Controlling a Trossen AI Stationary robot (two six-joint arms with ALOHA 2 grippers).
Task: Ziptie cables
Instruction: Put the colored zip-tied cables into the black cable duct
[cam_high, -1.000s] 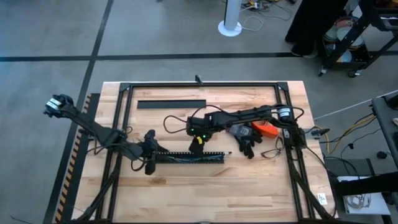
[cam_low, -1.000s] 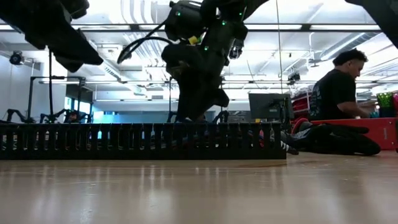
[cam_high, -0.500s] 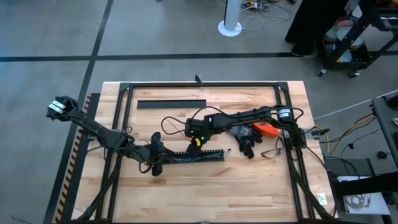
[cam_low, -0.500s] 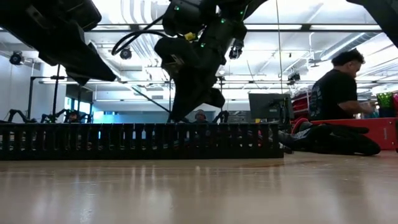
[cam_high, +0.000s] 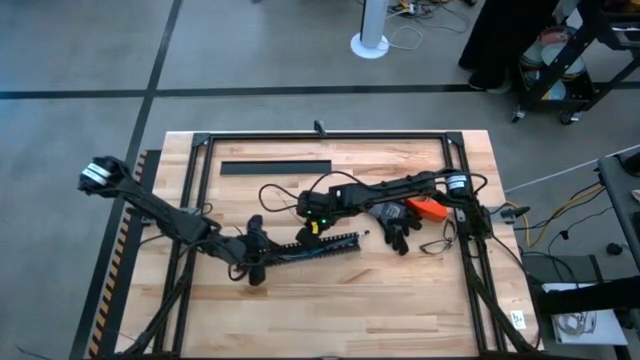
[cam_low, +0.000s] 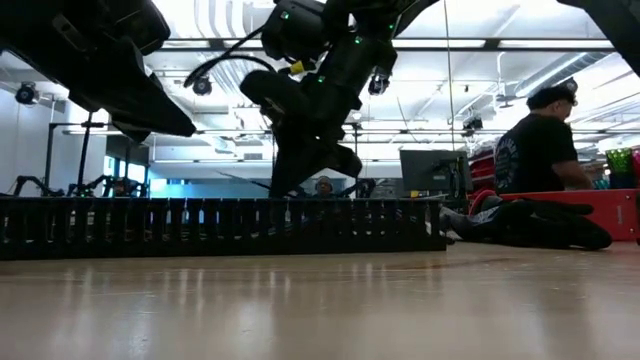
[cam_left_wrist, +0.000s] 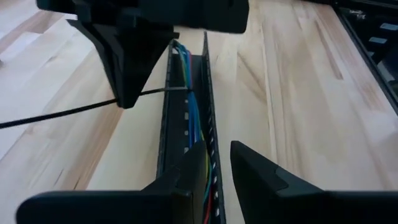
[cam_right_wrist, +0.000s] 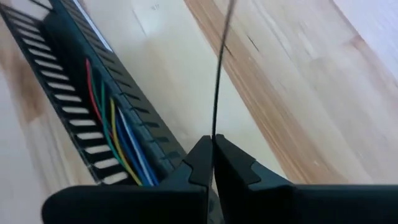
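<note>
The long black comb-toothed duct (cam_high: 310, 247) lies on the table a little askew, with coloured cables (cam_left_wrist: 194, 118) running along its channel. My left gripper (cam_high: 255, 262) is at the duct's left end, open. My right gripper (cam_high: 312, 228) hangs just over the duct's middle, on its far side. It is shut on a thin black ziptie (cam_right_wrist: 219, 81). In the left wrist view the ziptie (cam_left_wrist: 62, 115) sticks out sideways from the right gripper's fingers, and its short end reaches the duct's toothed wall. My left gripper holds nothing; its parted fingers are over the duct near its left end. The fingers come from the table's left and lie along the duct. The duct rests flat on the table. My right gripper pinches the ziptie (cam_right_wrist: 214, 132) between its two fingertips, close to one end of the strip. The fingers point down from above, over the duct. The long free part of the strip stands out straight from the fingers.
A flat black strip (cam_high: 275, 167) lies at the far side of the table. A black glove (cam_high: 398, 236) and an orange-handled tool (cam_high: 425, 208) lie right of the duct. Black frame rails (cam_high: 200, 180) border the work area. A person (cam_low: 535, 150) shows beyond the table.
My left gripper has moved toward the table's right edge. The duct has turned, so its right end now points slightly toward the far edge. My right gripper has stayed over the duct with the ziptie.
</note>
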